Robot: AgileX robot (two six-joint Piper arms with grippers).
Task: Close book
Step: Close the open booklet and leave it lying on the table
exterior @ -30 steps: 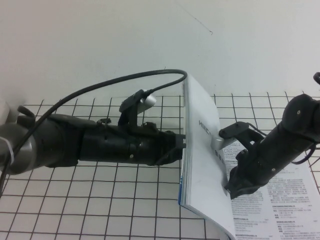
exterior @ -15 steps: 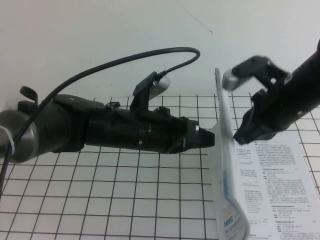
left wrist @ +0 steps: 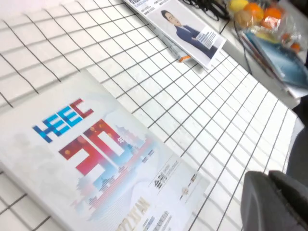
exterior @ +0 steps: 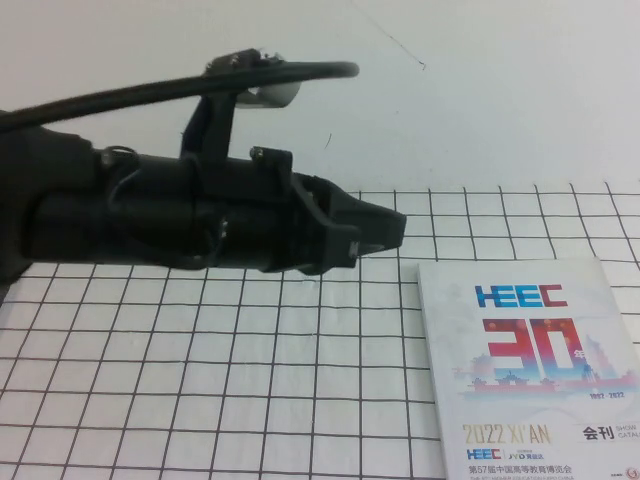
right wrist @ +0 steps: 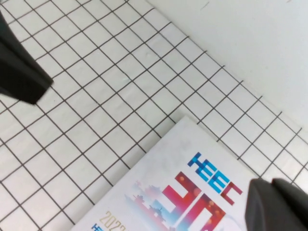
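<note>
Black left hand, pressed together, empty, beside the closed book; right hand likewise, above it.

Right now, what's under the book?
Only the grid mat shows around the closed book; beneath is covered. Left end effector hovers beside it, right end effector above it.

Book lies flat, cover up, on the grid mat at its front right, with its near end running out of the high view. Left gripper hangs over the mat just left of the book's far left corner, clear of it (arm reaching in from the left). Right gripper sits above the book, outside the high view. A leaflet lies on the mat beyond the book from the left gripper, well apart.
</note>
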